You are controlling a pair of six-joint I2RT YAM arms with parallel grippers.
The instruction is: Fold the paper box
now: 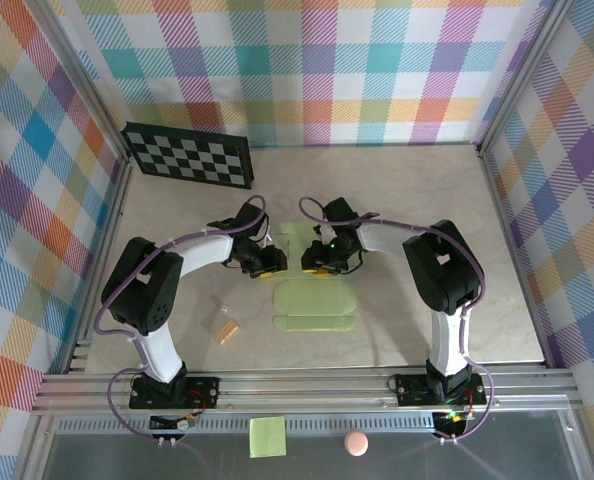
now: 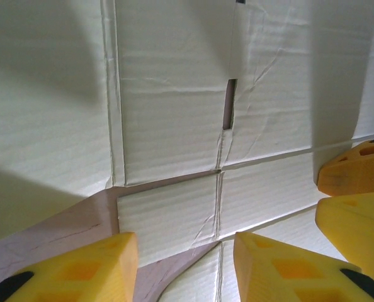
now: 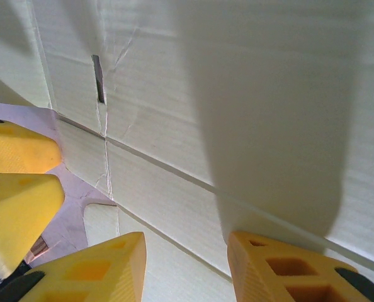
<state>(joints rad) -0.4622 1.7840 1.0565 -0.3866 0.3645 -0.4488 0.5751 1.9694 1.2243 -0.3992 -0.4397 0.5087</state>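
Working on an early fold, I judge: the paper box (image 1: 315, 300) lies mostly flat on the table (image 1: 427, 200), and both tools meet over its middle part. L gripper (image 1: 267, 260) and R gripper (image 1: 321, 260) face each other, close together, w/ a narrow strip of card btw them. The rounded flaps lie behind both tools, toward the arm bases.

L wrist view: the fingers (image 2: 111, 267) stand apart w/ nothing clamped btw them, so this tool is partly open and empty. Just ahead of its tips is a small panel w/ a vertical crease (image 2: 219, 201), and further ahead a short slit (image 2: 228, 104). To its right the yellow fingers of the R gripper come very near, not touching as far as I can see.

R wrist view: same state, jaws spread, no card inside. Card w/ long creases lies ahead, and the slit is up-left of the tips.

Whether the panel ahead is lifted or flat, I cannot tell.

Next move, in my opinion: each tool needs an edge of the flap btw its fingers, or a push under it. Then both turn it along the crease together. The card is thin, so light force and equal timing; otherwise it may buckle near the slit.
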